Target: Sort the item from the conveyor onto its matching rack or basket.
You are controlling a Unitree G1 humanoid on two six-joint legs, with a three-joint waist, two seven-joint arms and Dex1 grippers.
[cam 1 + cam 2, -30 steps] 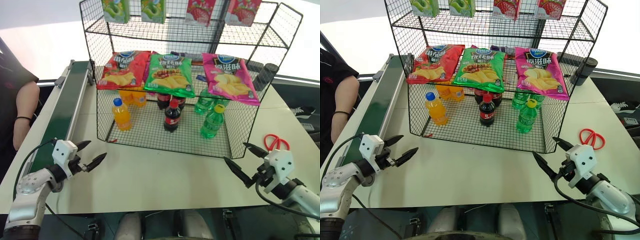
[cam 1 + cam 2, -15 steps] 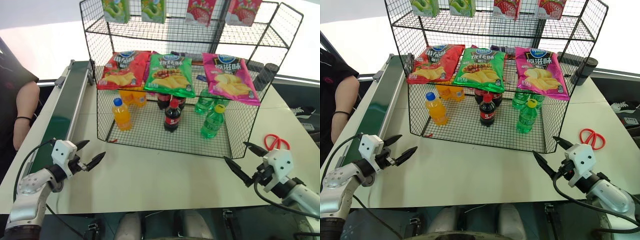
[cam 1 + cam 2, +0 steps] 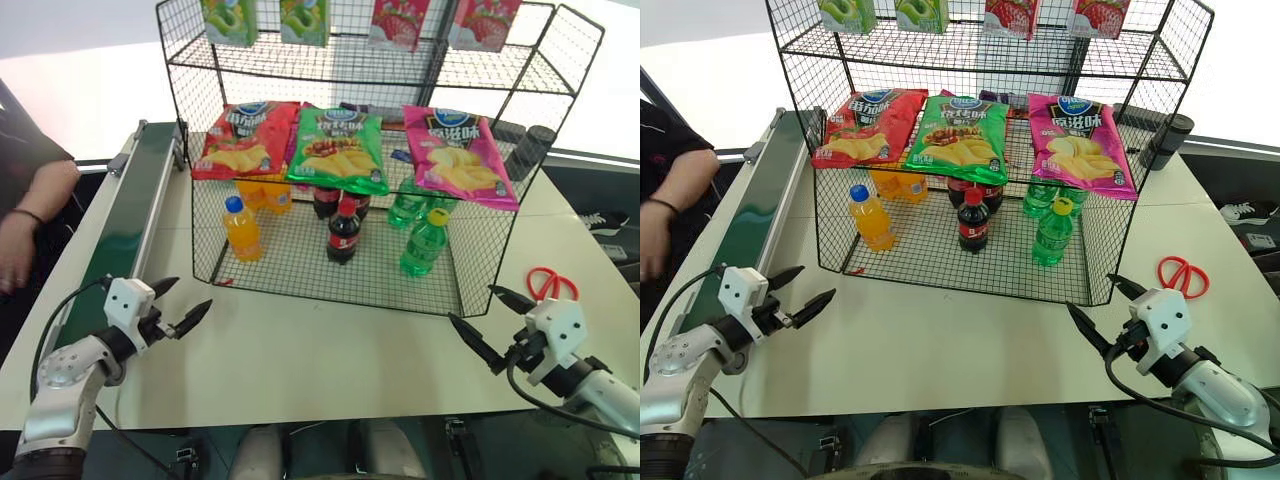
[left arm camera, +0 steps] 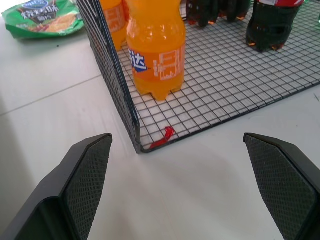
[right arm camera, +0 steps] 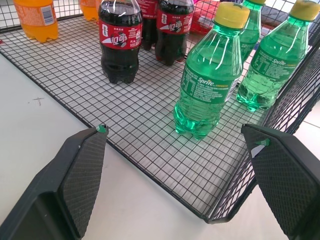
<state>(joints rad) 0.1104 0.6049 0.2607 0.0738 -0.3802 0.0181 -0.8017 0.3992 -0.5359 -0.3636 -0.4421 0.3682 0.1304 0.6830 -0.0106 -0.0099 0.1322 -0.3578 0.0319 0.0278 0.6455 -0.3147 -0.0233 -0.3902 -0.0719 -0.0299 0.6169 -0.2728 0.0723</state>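
The left gripper (image 3: 183, 303) is held released, fingers spread wide and empty, above the white worktop (image 3: 330, 350). Just ahead of it stands the near left corner of the black wire rack (image 3: 300, 275); an orange soda bottle (image 3: 242, 229) is seen upright inside the bottom basket beyond that corner. The dark green conveyor (image 3: 125, 225) runs along the outer side of this gripper, and a person's hand (image 3: 15, 255) is seen past the belt. The right gripper (image 3: 488, 320) is likewise released and empty. Ahead of it, inside the basket, the green soda bottle (image 5: 212, 70) with a yellow cap stands upright, beside a cola bottle (image 5: 119, 37). Red scissors (image 3: 553, 283) lie beyond this gripper's outer side.
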